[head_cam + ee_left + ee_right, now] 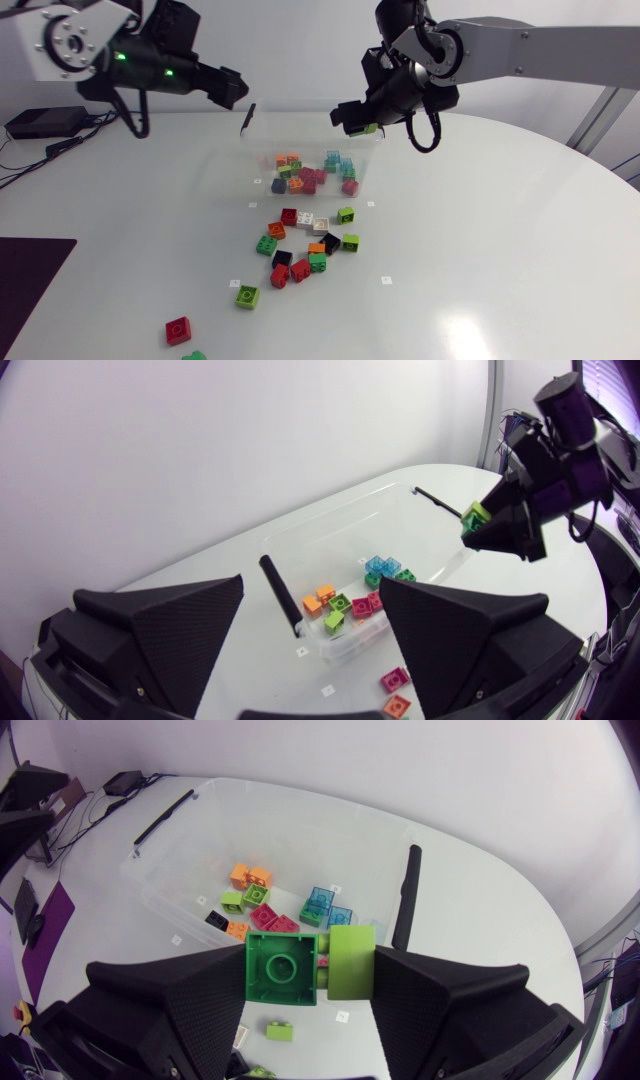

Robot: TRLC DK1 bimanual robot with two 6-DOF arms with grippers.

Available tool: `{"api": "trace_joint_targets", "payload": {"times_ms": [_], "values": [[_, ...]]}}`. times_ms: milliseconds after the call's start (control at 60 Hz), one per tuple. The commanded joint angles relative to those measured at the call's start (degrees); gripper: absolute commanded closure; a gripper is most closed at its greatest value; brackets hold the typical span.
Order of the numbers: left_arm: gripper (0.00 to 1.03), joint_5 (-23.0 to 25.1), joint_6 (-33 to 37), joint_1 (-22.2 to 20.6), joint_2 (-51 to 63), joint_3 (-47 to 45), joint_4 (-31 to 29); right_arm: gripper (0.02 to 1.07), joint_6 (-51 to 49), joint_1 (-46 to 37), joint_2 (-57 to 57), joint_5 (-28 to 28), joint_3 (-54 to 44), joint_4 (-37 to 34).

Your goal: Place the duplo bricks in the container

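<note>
A green brick [283,968] is gripped by the right end effector [358,119] over the container [222,168]; the left end effector [312,590] is spread wide.

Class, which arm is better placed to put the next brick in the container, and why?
Right. The right gripper is shut on green bricks, hanging above the clear container's edge; the left gripper is open and empty.

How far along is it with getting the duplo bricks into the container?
Partly done. About a dozen bricks lie in the container. In hand: the right gripper holds green bricks above it; the left gripper is open and empty. Left: more than a dozen loose bricks on the table in front.
</note>
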Motion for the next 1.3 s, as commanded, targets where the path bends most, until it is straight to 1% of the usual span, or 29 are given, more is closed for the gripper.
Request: {"api": "trace_joint_targets", "payload": {"times_ms": [0,33,50,117,367,517,583,600,650,717,767,883,1000,1117,1183,1283], "values": [[0.05,0.76,3.76,1.01,-4.84,-4.26,-3.66,0.42,0.36,-0.42,2.56,-0.44,2.04,1.44],[0.05,0.76,4.55,1.54,-5.64,-4.96,-4.89,0.42,0.54,-0.42,2.82,-0.44,2.22,1.97],[0.05,0.76,5.87,1.98,-6.60,-6.02,-6.47,0.42,0.54,-0.42,3.00,-0.44,2.31,2.24],[0.05,0.76,8.77,2.60,-9.15,-9.44,-8.76,0.42,0.62,-0.42,3.61,-0.44,2.92,2.76],[0.05,0.67,17.12,4.71,-19.52,-22.54,-13.15,0.42,0.89,-0.25,6.16,-0.35,6.35,3.47],[0.05,0.67,21.42,4.71,-24.71,-30.54,-15.61,0.42,0.54,-0.07,8.62,-0.17,8.20,4.61],[0.05,0.67,23.00,4.79,-25.85,-32.47,-16.58,0.41,0.19,0.37,9.15,0.44,8.11,5.84],[0.05,0.67,23.44,4.79,-26.20,-33.26,-16.93,0.40,0.10,0.54,9.24,0.53,8.02,6.19],[0.05,0.59,24.32,4.88,-26.99,-34.67,-17.55,0.30,-0.52,1.07,9.32,1.15,7.76,7.07],[0.05,0.50,25.64,4.88,-27.87,-36.60,-18.42,0.12,-0.96,1.60,9.32,1.94,7.41,8.30],[0.05,0.32,26.26,4.88,-28.14,-37.83,-18.86,0.07,-1.13,1.60,9.24,2.02,7.41,8.48],[0.05,-0.38,29.33,4.88,-28.05,-40.56,-21.06,0.07,-1.48,1.33,7.74,2.02,6.35,9.35],[0.05,-1.61,32.06,4.88,-27.43,-43.98,-21.06,0.07,-1.92,0.63,4.31,1.94,3.10,11.11],[0.05,-2.40,34.25,4.35,-27.52,-46.45,-21.15,0.07,-2.10,0.28,0.45,1.67,0.29,11.20],[0.05,-2.49,35.22,4.00,-27.78,-47.24,-22.20,0.07,-2.19,-0.07,-2.19,1.32,-1.65,11.20],[0.05,-2.67,36.45,2.77,-29.10,-48.38,-25.46,0.07,-3.07,-0.51,-7.46,0.62,-6.13,11.11]]}}
